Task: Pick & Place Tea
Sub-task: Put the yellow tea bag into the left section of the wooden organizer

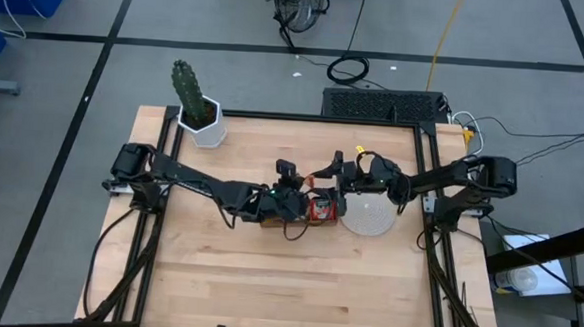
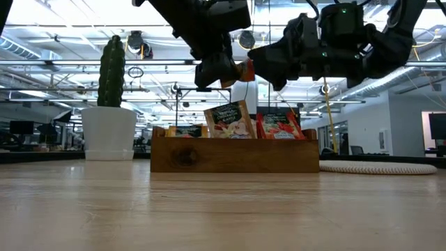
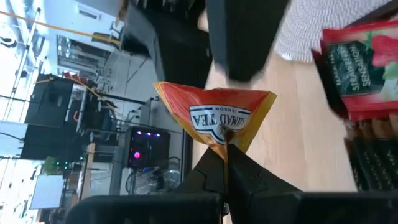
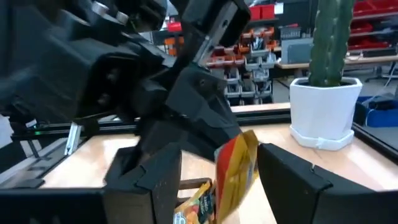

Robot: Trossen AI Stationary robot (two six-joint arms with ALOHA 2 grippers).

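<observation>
left gripper (image 3: pixel 227 163) jaws tight on orange sachet (image 3: pixel 214 115)

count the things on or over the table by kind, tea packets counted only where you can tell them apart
tea sachets told apart: 4, one orange in the left hand, three upright in the wooden tray
wooden tray: 1
round disc: 1
potted cactus: 1
total: 7
</observation>
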